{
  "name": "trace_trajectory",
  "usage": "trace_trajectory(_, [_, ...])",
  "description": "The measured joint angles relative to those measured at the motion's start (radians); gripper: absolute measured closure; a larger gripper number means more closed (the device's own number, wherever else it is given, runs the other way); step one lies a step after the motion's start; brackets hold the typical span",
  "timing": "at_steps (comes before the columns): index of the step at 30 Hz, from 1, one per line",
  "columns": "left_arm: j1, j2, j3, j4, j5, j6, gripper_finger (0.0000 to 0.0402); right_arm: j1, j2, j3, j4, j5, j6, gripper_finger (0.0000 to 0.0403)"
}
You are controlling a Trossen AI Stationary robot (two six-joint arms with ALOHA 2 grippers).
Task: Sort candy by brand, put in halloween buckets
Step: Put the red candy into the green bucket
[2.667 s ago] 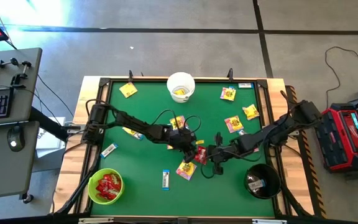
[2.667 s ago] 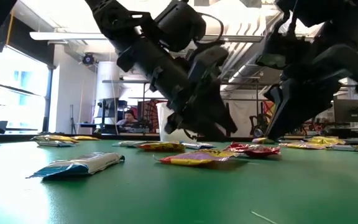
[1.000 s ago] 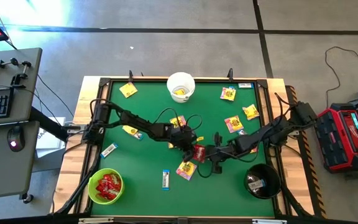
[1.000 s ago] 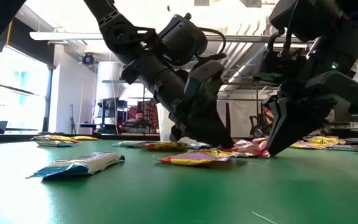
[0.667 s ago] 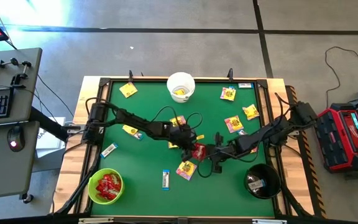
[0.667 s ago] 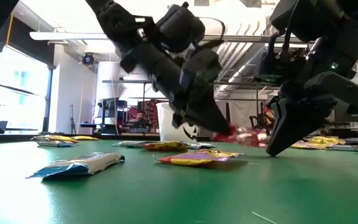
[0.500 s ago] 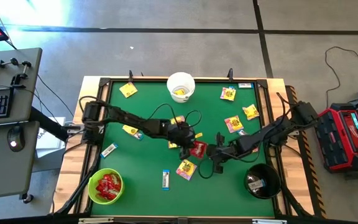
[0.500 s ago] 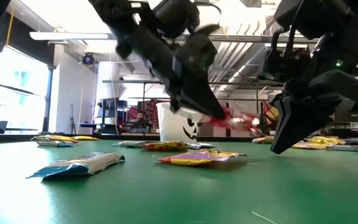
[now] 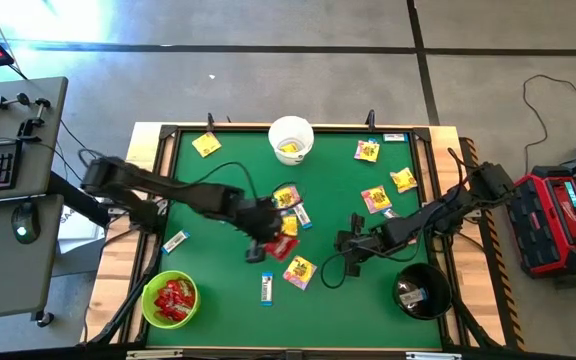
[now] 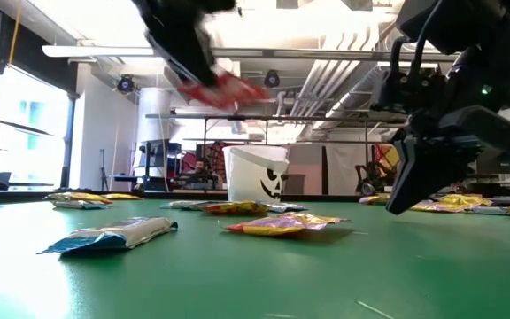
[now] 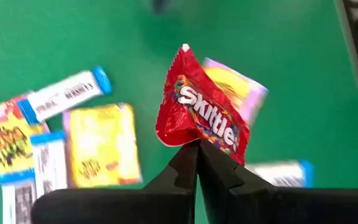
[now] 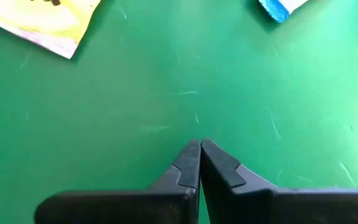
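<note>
From above, my left gripper (image 9: 280,246) hangs mid-table pinching a red Skittles packet (image 9: 282,247), the lime green bucket (image 9: 169,300) lying toward my left front corner; level across, packet raised; my wrist shows fingers clamped on its lower edge.

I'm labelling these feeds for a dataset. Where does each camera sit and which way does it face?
High: overhead, straight down on the table and both arms.
Low: at tabletop height, looking level across at the white bucket.
Left wrist: past the left gripper, shut on the red packet.
Right wrist: past the right gripper, shut and empty, above green felt.
Shared: the high view also shows the red packet.
</note>
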Motion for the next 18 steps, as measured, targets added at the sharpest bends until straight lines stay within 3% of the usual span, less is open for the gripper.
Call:
trace_trajectory(8, [-0.202, -0.2, 0.0, -0.274, -0.032, -0.255, 0.0399, 0.0, 0.0, 0.0, 0.014, 0.018, -0.005, 0.0403])
trace_trajectory(18, [-0.573, -0.327, 0.0, -0.401, -0.052, -0.844, 0.0399, 0.0, 0.0, 0.0, 0.019, 0.045, -0.02, 0.0403])
